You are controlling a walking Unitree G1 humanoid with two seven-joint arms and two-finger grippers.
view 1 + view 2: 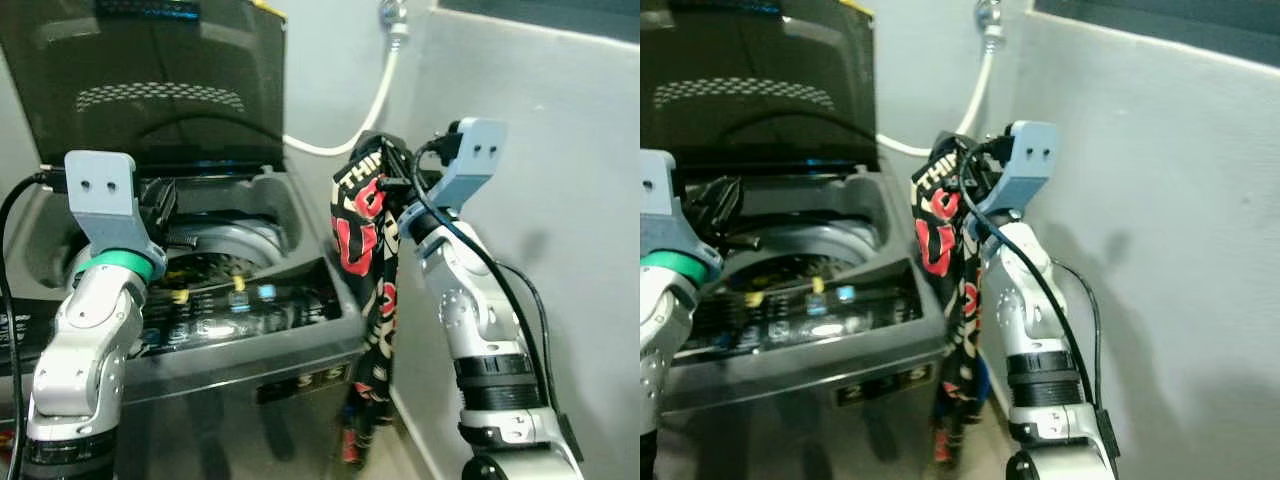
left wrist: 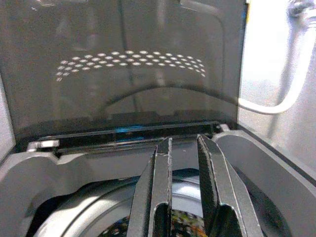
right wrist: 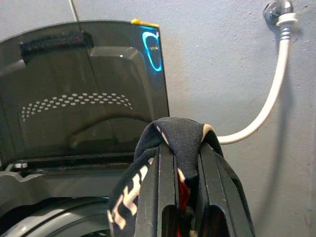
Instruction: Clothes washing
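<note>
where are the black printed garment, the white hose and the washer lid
black printed garment (image 1: 362,230): left eye view, red-lettered upper part
white hose (image 3: 270,101): right wrist view, middle of its curve
washer lid (image 1: 150,70): left eye view, dark raised panel

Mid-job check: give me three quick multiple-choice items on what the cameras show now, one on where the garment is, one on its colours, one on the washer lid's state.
1. Where does the garment hang?
A. Inside the drum
B. From the right gripper, beside the washing machine, against its right side
C. On the floor

2. What colours is it?
A. Black with red and white print
B. Plain blue
C. Yellow

3. How is the lid?
A. Shut
B. Taken off
C. Raised open

Answers: 1 B, the cloth drapes over the right gripper's fingers outside the tub. 2 A, red and white lettering shows on black fabric. 3 C, the dark lid stands upright behind the open drum.
</note>
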